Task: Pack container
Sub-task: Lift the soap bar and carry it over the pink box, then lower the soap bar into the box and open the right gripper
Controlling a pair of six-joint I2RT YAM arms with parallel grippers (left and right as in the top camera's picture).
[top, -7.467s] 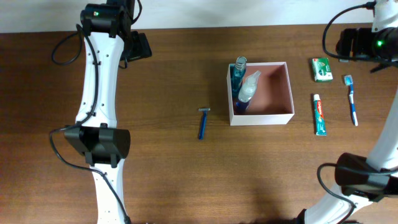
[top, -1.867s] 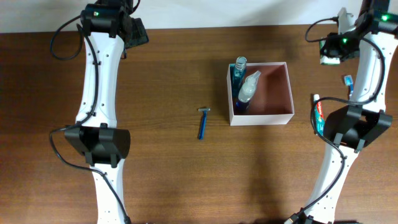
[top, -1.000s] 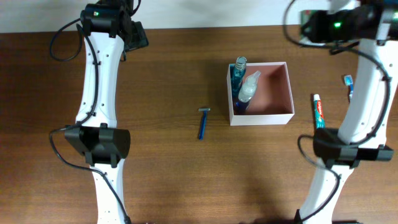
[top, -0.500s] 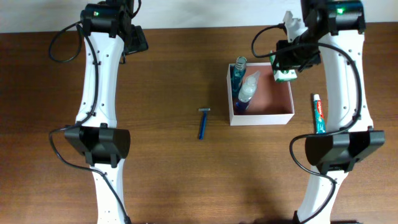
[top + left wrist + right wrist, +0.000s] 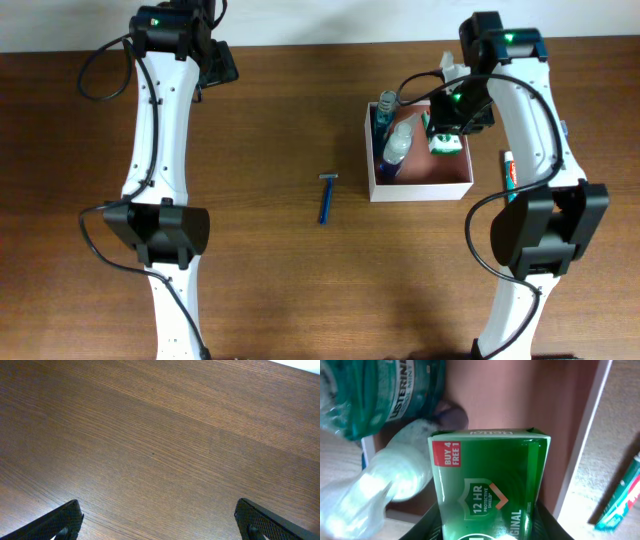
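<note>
The container (image 5: pixel 420 189) is a square white-walled box with a pinkish inside (image 5: pixel 520 395). A blue mouthwash bottle (image 5: pixel 384 112) and a clear spray bottle (image 5: pixel 398 146) stand at its left side. My right gripper (image 5: pixel 452 122) hangs over the container's right half, shut on a green carton (image 5: pixel 446 143). In the right wrist view the carton (image 5: pixel 490 475) sits between my dark fingers (image 5: pixel 431 525), above the container floor, with the mouthwash bottle (image 5: pixel 395 390) and spray bottle (image 5: pixel 385 485) to its left. My left gripper (image 5: pixel 222 62) is open at the far left over bare wood (image 5: pixel 157 507).
A blue razor (image 5: pixel 326 198) lies on the table left of the container. A toothpaste tube (image 5: pixel 509 168) lies just right of the container, partly under my right arm, and shows at the right wrist view's edge (image 5: pixel 620 500).
My right arm has carried the green carton from the table's far right to above the container and lowered it further inside the walls. The left arm stays still.
</note>
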